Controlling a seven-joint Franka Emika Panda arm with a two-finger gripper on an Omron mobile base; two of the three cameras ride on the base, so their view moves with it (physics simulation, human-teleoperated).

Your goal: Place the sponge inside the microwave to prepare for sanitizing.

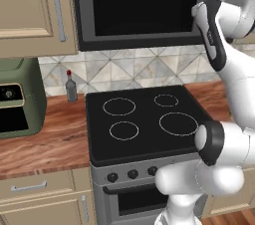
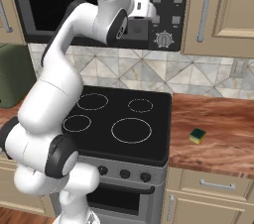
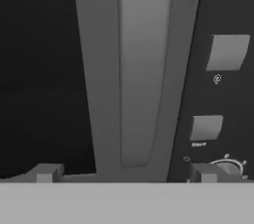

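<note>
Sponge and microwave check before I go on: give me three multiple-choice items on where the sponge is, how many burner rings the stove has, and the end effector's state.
1. Where does the sponge lie?
A. On the wooden counter right of the stove
B. On a burner ring
C. Inside the microwave

2. How many burner rings does the stove top show?
A. Two
B. Four
C. Six

3. How is the end effector?
A. Shut on the sponge
B. Shut and empty
C. Open, a fingertip on either side of the microwave's grey handle

Answers:
1. A, the right base view shows it on the wood beside the stove.
2. B, four white rings are drawn on the black top.
3. C, the hand view shows both tips apart, with the handle rising between them and nothing held.
</note>
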